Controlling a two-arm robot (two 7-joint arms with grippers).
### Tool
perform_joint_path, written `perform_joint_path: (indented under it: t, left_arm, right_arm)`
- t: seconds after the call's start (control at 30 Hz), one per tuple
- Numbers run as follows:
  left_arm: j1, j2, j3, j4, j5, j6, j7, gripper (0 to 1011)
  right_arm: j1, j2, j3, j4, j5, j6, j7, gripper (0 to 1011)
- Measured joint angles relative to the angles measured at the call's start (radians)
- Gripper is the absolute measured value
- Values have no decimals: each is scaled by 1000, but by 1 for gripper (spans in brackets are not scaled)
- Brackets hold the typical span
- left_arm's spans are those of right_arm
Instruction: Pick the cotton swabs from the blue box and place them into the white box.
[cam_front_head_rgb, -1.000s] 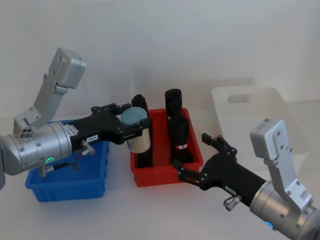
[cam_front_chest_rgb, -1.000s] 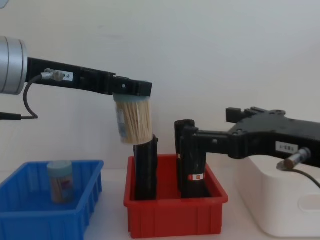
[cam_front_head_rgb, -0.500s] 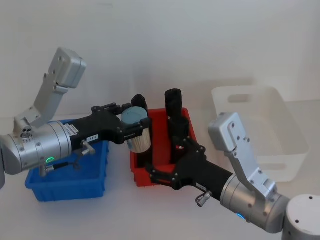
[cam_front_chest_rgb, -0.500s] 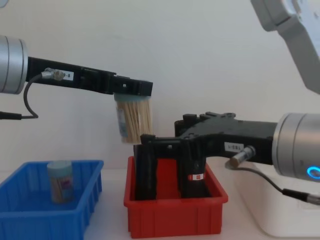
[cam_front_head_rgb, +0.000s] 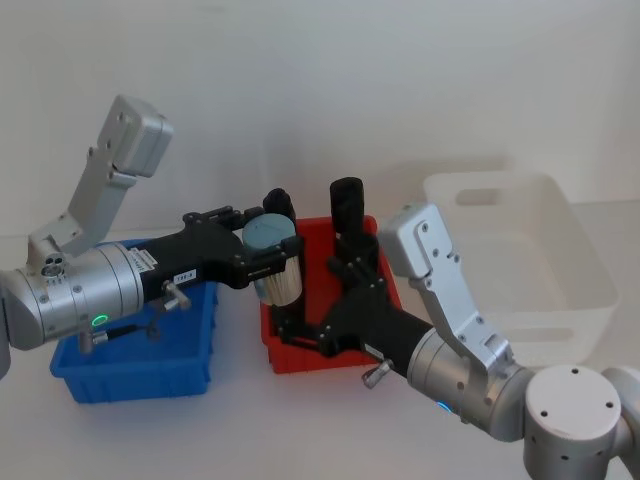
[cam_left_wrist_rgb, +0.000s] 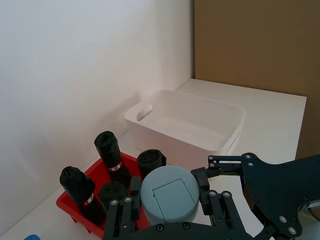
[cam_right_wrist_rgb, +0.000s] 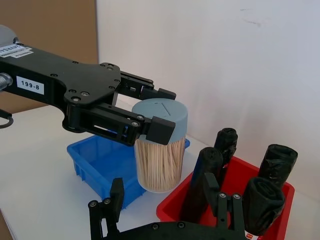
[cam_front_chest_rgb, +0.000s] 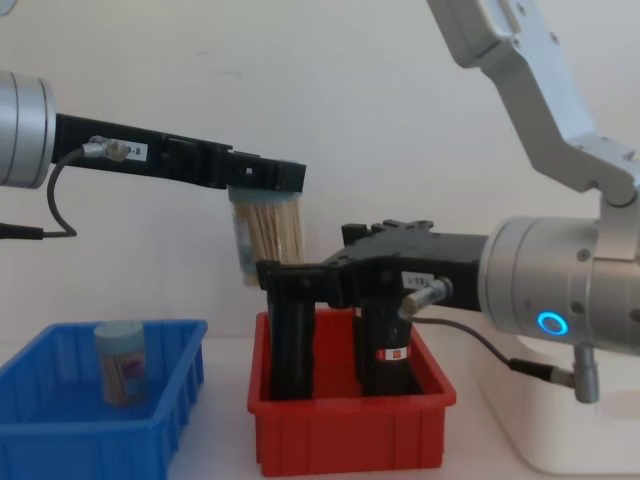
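The left tool (cam_front_chest_rgb: 265, 178) is clamped on the cap of a cotton swabs jar (cam_front_chest_rgb: 266, 230), holding it nearly upright in the air over the gap between the blue box (cam_front_head_rgb: 130, 375) and the red bin (cam_front_head_rgb: 320, 357). The right tool (cam_front_chest_rgb: 290, 280), fingers spread apart, sits just below the jar. A second jar (cam_front_chest_rgb: 120, 360) stands in the blue box. The white box (cam_front_head_rgb: 520, 250) lies well apart on the right.

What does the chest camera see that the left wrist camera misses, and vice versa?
Chest view adds a second jar standing in the blue box. Left wrist view adds the inside of the white box and the top of the held jar. Both share the held jar in the left gripper, the red bin with black rolls, and the right gripper.
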Motion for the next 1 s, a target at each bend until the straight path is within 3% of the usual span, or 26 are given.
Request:
perform_joint_path:
  t: [0.37, 0.6, 0.8, 1.0]
  left_arm:
    - [0, 0, 0, 0, 0, 0, 0, 669]
    - [0, 0, 0, 0, 0, 0, 0, 669]
    - [0, 0, 0, 0, 0, 0, 1, 669]
    - [0, 0, 0, 0, 0, 0, 1, 741]
  right_arm:
    - [53, -43, -14, 73, -19, -33, 1, 996]
    - [80, -62, -20, 114, -26, -54, 5, 843]
    - [98, -74, -21, 141, -29, -67, 5, 648]
    - [107, -80, -25, 156, -29, -72, 3, 639]
